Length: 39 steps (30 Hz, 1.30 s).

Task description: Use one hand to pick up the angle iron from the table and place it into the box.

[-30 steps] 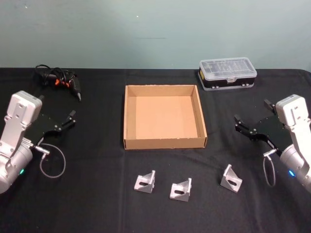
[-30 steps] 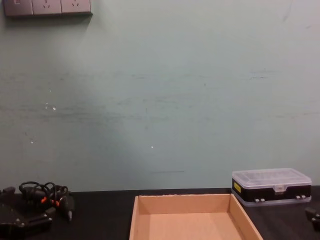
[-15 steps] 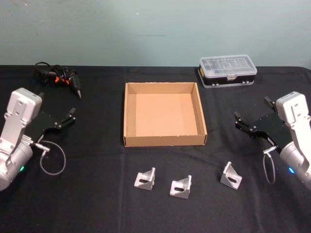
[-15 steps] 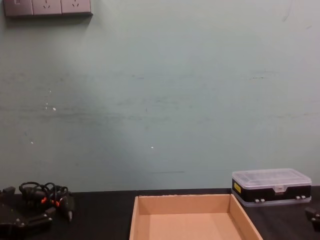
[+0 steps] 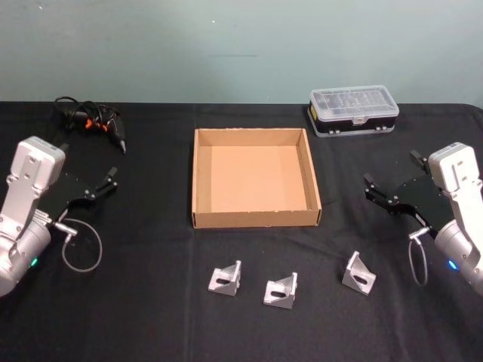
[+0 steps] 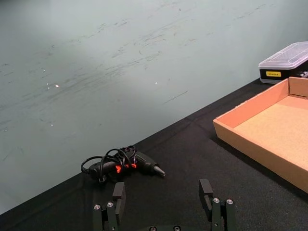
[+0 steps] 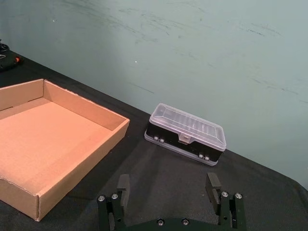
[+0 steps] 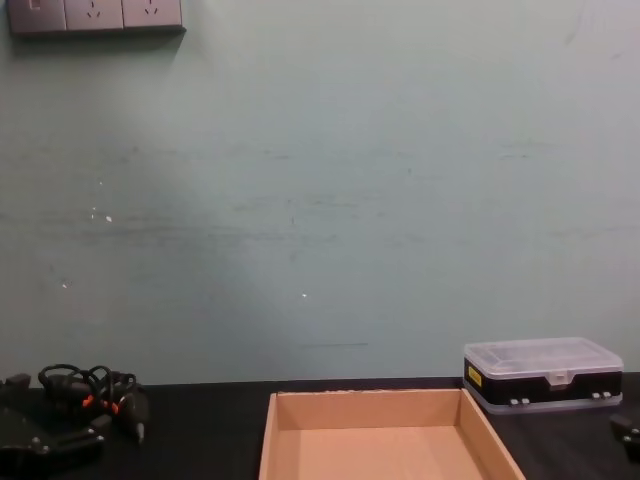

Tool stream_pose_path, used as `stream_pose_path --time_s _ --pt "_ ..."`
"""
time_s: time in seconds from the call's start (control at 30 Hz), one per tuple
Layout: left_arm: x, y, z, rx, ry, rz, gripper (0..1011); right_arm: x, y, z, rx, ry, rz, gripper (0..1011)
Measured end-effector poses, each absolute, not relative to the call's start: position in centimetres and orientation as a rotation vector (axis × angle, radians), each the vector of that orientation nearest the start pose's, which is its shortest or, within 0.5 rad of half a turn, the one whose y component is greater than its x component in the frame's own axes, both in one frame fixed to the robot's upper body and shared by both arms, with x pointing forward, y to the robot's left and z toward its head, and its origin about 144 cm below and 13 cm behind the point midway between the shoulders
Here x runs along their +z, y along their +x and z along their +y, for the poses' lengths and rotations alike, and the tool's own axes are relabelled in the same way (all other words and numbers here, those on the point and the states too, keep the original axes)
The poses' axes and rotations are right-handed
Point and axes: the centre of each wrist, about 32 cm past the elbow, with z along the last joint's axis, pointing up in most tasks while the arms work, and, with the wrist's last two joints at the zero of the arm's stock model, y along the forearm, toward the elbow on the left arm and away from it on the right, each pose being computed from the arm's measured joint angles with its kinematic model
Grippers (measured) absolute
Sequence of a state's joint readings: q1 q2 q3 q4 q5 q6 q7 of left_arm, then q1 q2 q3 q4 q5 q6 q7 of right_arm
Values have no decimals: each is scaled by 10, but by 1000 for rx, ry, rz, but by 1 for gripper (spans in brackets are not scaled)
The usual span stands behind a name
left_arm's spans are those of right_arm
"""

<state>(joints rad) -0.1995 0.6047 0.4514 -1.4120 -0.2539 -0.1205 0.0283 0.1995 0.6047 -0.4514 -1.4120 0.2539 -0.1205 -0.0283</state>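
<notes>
Three silver angle irons lie on the black table (image 5: 151, 317) near its front edge: one at the left (image 5: 226, 279), one in the middle (image 5: 281, 290), one at the right (image 5: 358, 273). Behind them stands the tan cardboard box (image 5: 255, 219), with nothing inside; its far wall also appears in the chest view (image 8: 370, 411). My left gripper (image 5: 89, 162) hovers open at the table's left side, well clear of the irons, holding nothing (image 6: 162, 192). My right gripper (image 5: 392, 170) is open at the right side, behind the right iron and above it, also holding nothing (image 7: 168, 185).
A black plastic case with a clear lid (image 5: 353, 111) sits at the back right, beyond the box. A black tool with a coiled cable and orange marks (image 5: 90, 123) lies at the back left. A teal wall closes the table's far edge.
The head view has shifted slightly, so the whole scene sits a little higher. Neither arm has moved relative to the table, and the irons and box stay put.
</notes>
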Motion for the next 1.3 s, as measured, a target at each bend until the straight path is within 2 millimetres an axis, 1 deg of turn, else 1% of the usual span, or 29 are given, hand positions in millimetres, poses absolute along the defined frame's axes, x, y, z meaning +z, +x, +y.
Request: stream_pose_path --time_s 0.4,0.63,0.83,0.93,0.97,1.0,1.13,1.27,1.3 --pt "1140 489 310 1248 305 -285 1000 1140 487 -310 -1244 -299 -269 1004" --pt "1140 489 310 1248 305 -285 1000 1150 479 -316 -1222 -277 -259 1004" --pt "1140 489 310 1248 305 -285 1000 1167 467 -324 -1181 -280 -252 1004" --pt "1140 489 310 1248 305 -285 1000 1182 459 -331 -1128 -308 -258 1004" --pt "1140 489 310 1248 305 -285 1000 1182 459 -331 -1128 -308 -258 1004" --pt "1140 489 310 1248 305 -285 1000 1189 456 -334 -1108 -315 -257 1004" --pt "1140 489 310 1248 304 -285 1000 1204 448 -342 -1064 -325 -250 1004" --pt "1140 489 310 1248 304 -285 1000 1223 437 -348 -1010 -339 -241 1004" --pt "1140 489 310 1248 304 -285 1000 1223 437 -348 -1010 -339 -241 1004"
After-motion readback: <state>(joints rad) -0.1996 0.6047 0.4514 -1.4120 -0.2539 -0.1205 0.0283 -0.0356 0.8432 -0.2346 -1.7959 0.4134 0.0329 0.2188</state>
